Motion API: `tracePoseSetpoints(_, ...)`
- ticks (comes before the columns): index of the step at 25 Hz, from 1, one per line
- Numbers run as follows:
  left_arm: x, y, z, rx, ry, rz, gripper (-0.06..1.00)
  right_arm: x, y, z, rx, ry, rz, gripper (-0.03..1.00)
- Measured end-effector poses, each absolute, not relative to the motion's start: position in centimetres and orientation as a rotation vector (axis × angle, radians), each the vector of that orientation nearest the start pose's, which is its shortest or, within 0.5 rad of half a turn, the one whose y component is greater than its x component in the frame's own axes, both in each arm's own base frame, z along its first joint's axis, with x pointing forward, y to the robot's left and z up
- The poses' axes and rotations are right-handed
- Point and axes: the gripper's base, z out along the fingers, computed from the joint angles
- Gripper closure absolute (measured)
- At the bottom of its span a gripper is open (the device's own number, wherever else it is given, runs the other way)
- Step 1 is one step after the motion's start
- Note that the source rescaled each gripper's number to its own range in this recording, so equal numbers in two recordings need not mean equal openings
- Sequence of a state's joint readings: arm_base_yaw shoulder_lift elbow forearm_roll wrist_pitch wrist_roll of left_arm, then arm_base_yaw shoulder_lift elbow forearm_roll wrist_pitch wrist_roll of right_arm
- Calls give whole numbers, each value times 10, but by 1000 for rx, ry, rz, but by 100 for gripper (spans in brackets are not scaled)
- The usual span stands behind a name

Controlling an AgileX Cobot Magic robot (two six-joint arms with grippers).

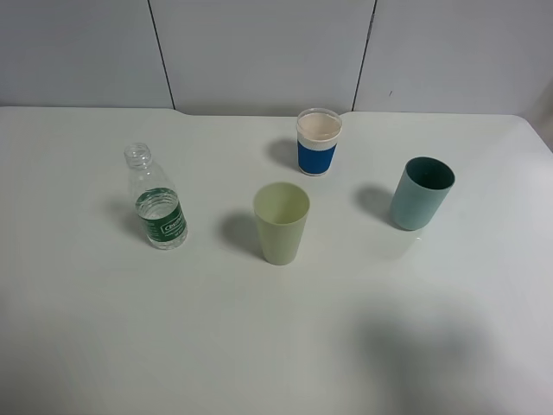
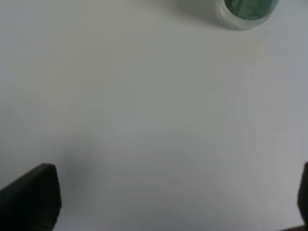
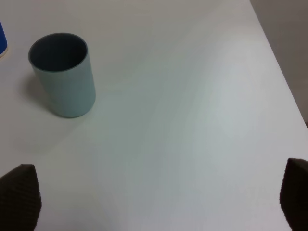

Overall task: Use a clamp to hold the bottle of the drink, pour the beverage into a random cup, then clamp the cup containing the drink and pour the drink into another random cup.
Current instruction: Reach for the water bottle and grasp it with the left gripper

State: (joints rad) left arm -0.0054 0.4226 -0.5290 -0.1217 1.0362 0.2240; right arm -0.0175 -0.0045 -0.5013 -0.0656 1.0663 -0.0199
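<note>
Bottle apart from wide-jawed left hand

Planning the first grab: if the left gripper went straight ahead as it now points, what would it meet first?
Likely the bottle, standing ahead of the left gripper but off the middle line between its open jaws; only bare table lies before it. Depth is unclear.

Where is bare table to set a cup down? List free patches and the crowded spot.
Free: the wide strip of table in front of the bottle and cups; the gap between bottle and pale green cup. Crowded: among that cup, the blue-banded cup and the teal tumbler.
</note>
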Motion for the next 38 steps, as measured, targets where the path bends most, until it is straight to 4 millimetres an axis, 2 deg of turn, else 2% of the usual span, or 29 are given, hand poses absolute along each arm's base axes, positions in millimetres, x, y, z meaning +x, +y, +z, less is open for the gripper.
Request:
tracePoseSetpoints(5,80,-11,274,287,2434,-60,-6,-6,-5,277,1,2044,-102,-3)
tracePoseSetpoints(6,101,-13,267,283,2497,-104,-6,-6,-5,277,1,2044,-102,-3)
tracePoseSetpoints(7,107,-13,263,279,2525,-116,-6,-6,-5,277,1,2044,-102,-3)
tracePoseSetpoints(12,119,-14,258,267,2556,-126,-6,-6,-5,277,1,2044,-102,-3)
tracePoseSetpoints(16,137,-13,248,252,2594,-128,-6,-6,-5,277,1,2044,-102,-3)
tracePoseSetpoints(18,149,-14,236,252,2621,-129,-6,-6,-5,277,1,2044,-102,-3)
tracePoseSetpoints(19,154,-22,222,309,2643,-142,-6,-6,-5,277,1,2044,-102,-3)
tracePoseSetpoints(20,156,-29,213,348,2634,-157,-6,-6,-5,277,1,2044,-102,-3)
tracePoseSetpoints(27,161,-45,196,383,2585,-207,-6,-6,-5,277,1,2044,-102,-3)
tracePoseSetpoints(29,165,-58,176,382,2477,-219,-6,-6,-5,277,1,2044,-102,-3)
tracePoseSetpoints(33,166,-63,164,398,2397,-190,-6,-6,-5,277,1,2044,-102,-3)
tracePoseSetpoints(34,168,-64,157,389,2332,-165,-6,-6,-5,277,1,2044,-102,-3)
tracePoseSetpoints(38,169,-63,156,380,2290,-150,-6,-6,-5,277,1,2044,-102,-3)
